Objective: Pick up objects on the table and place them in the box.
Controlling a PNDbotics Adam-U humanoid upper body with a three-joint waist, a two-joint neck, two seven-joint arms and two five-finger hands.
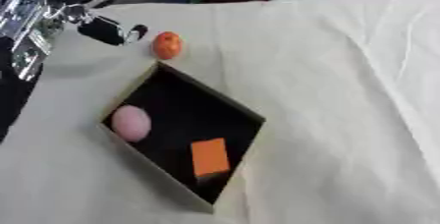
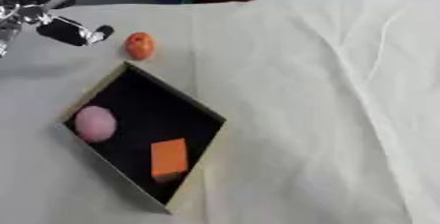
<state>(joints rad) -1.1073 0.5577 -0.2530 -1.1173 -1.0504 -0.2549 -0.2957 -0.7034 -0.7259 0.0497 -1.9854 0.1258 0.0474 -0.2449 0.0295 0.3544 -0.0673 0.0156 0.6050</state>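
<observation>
Left hand (image 1: 107, 30) upper left, fingers relaxed apart, holding nothing, just beside orange ball (image 1: 167, 45); likely lining up grasp. Box (image 1: 137, 86) below holds pink ball (image 1: 130, 123), orange block (image 1: 209, 156).

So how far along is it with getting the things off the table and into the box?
Two things already lie in the box: a pink ball and an orange block. The left hand is beside the orange ball on the cloth just beyond the box, apart from it and holding nothing. That ball is the only item left outside. The right hand is out of view.
</observation>
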